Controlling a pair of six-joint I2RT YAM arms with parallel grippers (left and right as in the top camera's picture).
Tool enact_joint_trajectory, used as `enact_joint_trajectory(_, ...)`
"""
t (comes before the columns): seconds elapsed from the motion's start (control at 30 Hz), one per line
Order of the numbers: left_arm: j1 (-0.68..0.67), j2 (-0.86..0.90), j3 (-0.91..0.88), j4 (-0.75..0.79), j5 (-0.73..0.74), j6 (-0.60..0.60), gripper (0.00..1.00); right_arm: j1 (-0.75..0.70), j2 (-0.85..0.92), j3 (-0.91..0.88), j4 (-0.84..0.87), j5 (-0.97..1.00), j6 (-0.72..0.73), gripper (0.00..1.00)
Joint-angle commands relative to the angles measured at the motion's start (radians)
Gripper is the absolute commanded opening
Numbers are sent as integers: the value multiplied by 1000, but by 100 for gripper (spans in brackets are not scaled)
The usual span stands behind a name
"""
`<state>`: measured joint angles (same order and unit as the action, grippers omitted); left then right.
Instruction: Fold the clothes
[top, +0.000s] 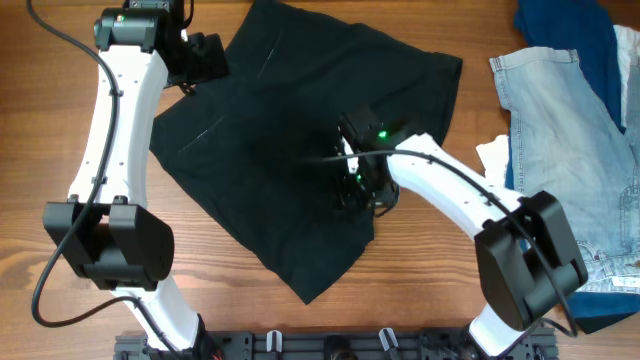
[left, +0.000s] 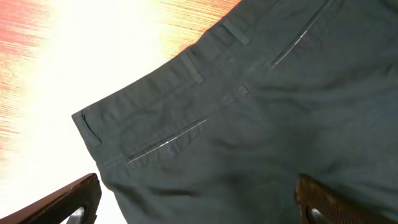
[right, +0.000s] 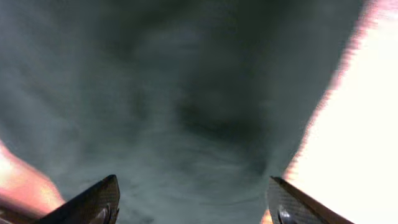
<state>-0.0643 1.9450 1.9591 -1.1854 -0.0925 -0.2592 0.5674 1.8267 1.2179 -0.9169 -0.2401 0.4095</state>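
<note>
The black shorts (top: 290, 130) lie spread flat on the wooden table, waistband toward the upper left, legs toward the right and bottom. My left gripper (top: 196, 62) is open and hovers over the waistband end; the left wrist view shows the waistband, belt loops and a pocket seam (left: 205, 118) between the spread fingers (left: 198, 205). My right gripper (top: 358, 188) is open above the shorts' lower leg near its right edge; the right wrist view shows black fabric (right: 186, 106) between the fingers (right: 194, 208).
A pale blue denim garment (top: 565, 130) and a dark blue cloth (top: 570, 30) lie at the right side of the table. A black rail (top: 330, 345) runs along the front edge. Bare wood (top: 60, 110) shows at the left.
</note>
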Motion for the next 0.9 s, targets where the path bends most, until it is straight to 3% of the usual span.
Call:
enact_joint_trajectory(0.0,2,6,1,-1,-13,17,100,-6,-13,-69,54,146,91,74)
enact_joint_trajectory(0.17,2,6,1,-2,-13,16,100,-16,-12,-117,131,148,87,70)
enact_joint_trajectory(0.3,2,6,1,-1,-13,17,100,-32,-2,-117,147,135,60,58)
enact_joint_trajectory(0.37,2,6,1,-1,-13,17,100,-39,5,-117,151,128,58,48)
enact_joint_trajectory(0.5,2,6,1,-3,-13,17,100,-51,6,-117,154,127,58,7)
enact_joint_trajectory(0.73,2,6,1,-11,-12,16,100,-135,3,-116,153,71,47,4)
enact_joint_trajectory(0.87,1,6,1,-22,-1,16,100,-253,-21,-94,118,28,-43,4)
